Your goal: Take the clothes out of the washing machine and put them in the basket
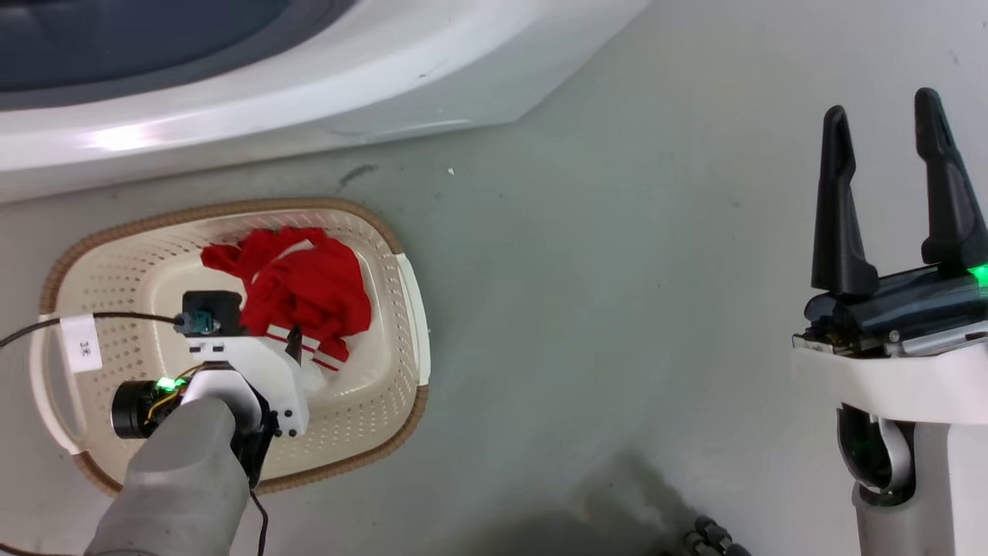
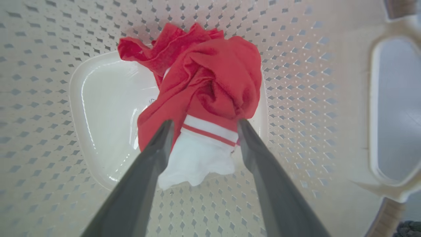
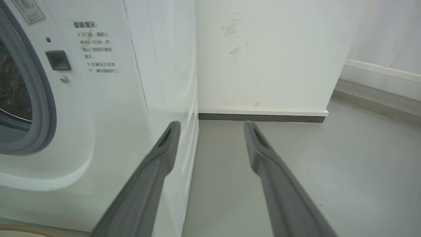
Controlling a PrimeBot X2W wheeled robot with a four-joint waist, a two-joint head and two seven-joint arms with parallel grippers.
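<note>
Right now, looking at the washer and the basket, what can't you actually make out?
- The drum: the right wrist view's left edge cuts it off, so leftover clothes cannot be judged.
- The basket floor label: the red garment covers nearly all of it in the left wrist view.
- The left hand: in the head view its own wrist covers most of its fingers.
- The washing machine notice: print too small to read, right wrist view.

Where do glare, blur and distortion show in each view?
Head view: glare patch on the large white front-loading washing machine. Left wrist view: the cream perforated plastic basket bows, its glossy floor shines; the dark fingers of the left gripper blur near the lens. Right wrist view: fingers of the right gripper blur likewise.
</note>
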